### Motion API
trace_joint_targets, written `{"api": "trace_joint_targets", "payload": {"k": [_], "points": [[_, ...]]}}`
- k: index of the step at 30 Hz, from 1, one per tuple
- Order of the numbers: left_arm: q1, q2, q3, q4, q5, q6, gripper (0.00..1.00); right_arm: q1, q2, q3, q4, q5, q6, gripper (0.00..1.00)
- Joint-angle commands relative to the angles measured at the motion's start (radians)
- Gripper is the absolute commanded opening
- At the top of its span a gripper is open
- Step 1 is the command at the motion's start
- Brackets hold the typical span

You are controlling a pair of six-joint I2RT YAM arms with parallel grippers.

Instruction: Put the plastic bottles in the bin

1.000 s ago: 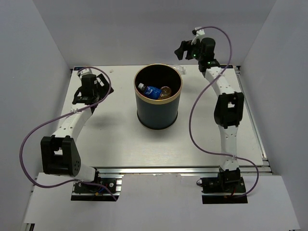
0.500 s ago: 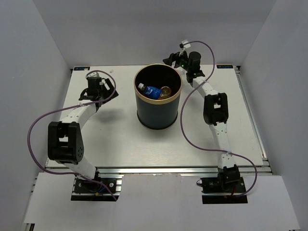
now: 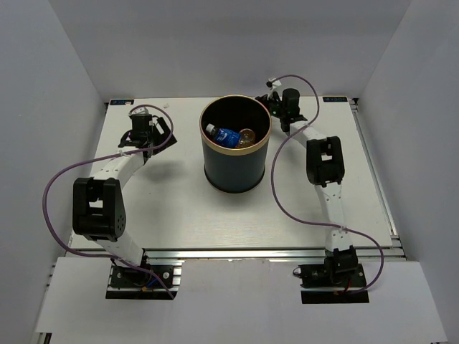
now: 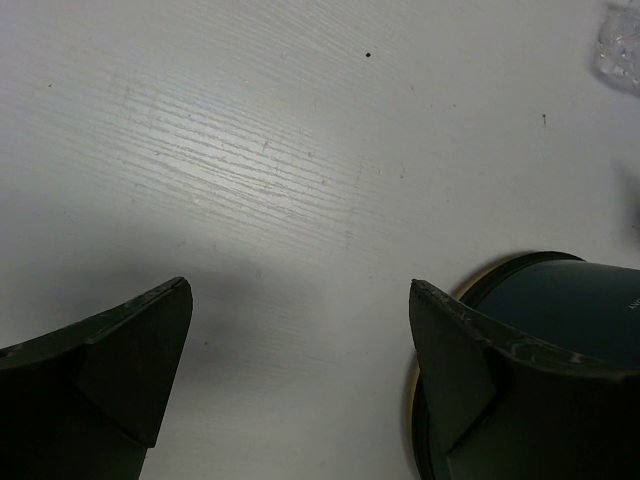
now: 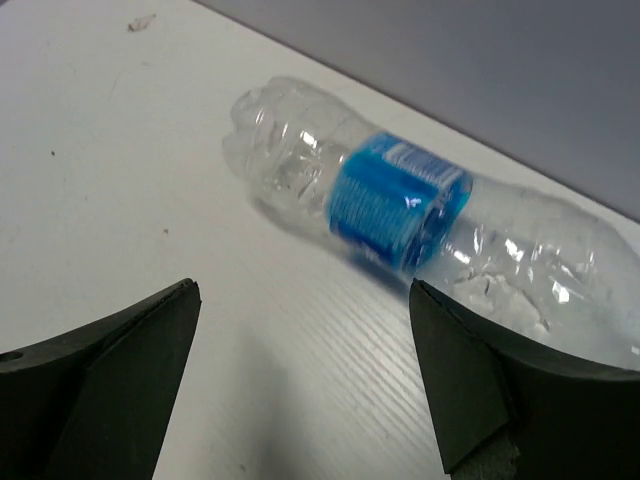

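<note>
Beside the bin [image 3: 233, 172], at its one o'clock, the right gripper [image 5: 300, 290] has swung down to the table [image 5: 120, 150], jaws wide before a clear bottle [image 5: 400, 205] lying flat. Left gripper [image 4: 300, 290], equally spread, waits at nine. Pickup step: advance, straddle its middle, close.

White table [image 3: 179, 208], plain grey walls [image 3: 215, 43]
</note>
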Motion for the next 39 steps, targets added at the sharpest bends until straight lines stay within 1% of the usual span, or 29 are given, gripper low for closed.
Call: {"api": "trace_joint_targets", "payload": {"k": [1,5,8,11,12,13,14,16,17,19,21,23,26,30,35,39], "points": [[0.006,-0.029,0.03,-0.003,0.016,0.01,0.98,-0.012,-0.139,-0.019,-0.05,-0.083,-0.086,0.89],[0.006,-0.036,0.023,-0.001,0.021,0.01,0.98,-0.012,-0.194,-0.066,-0.105,-0.077,-0.199,0.89],[0.006,-0.037,0.026,-0.004,0.022,0.01,0.98,-0.012,-0.188,-0.034,-0.152,-0.023,-0.264,0.89],[0.006,-0.039,0.025,0.001,0.022,0.012,0.98,-0.012,-0.191,-0.043,-0.096,0.021,-0.257,0.89],[0.004,-0.04,0.025,0.005,0.022,0.01,0.98,-0.01,-0.185,-0.045,-0.034,0.041,-0.235,0.89],[0.006,-0.036,0.028,0.01,0.024,0.01,0.98,-0.009,-0.173,-0.033,-0.022,0.06,-0.205,0.89],[0.006,-0.031,0.031,0.011,0.024,0.01,0.98,-0.005,-0.135,0.034,-0.024,0.113,-0.197,0.89],[0.006,-0.023,0.049,0.005,0.025,0.009,0.98,-0.001,-0.08,0.128,-0.05,0.167,-0.195,0.89],[0.006,-0.014,0.056,0.002,0.025,0.009,0.98,0.002,-0.028,0.204,-0.051,0.204,-0.203,0.89],[0.006,-0.006,0.071,-0.001,0.024,0.01,0.98,0.002,0.003,0.227,-0.025,0.224,-0.198,0.9],[0.006,0.004,0.079,-0.001,0.024,0.009,0.98,0.002,0.023,0.198,0.047,0.249,-0.194,0.89],[0.006,0.015,0.089,-0.004,0.025,0.007,0.98,0.001,0.058,0.205,0.068,0.256,-0.194,0.89],[0.006,0.027,0.102,-0.013,0.025,0.004,0.98,0.002,0.115,0.272,0.061,0.249,-0.197,0.9],[0.006,0.04,0.114,-0.027,0.024,-0.003,0.98,-0.004,0.122,0.248,0.07,0.229,-0.197,0.9],[0.004,0.03,0.114,-0.032,0.039,-0.009,0.98,-0.021,0.112,0.227,0.013,0.183,-0.226,0.9],[0.004,0.014,0.106,-0.036,0.039,-0.014,0.98,-0.048,0.085,0.196,-0.073,0.125,-0.269,0.89]]}}
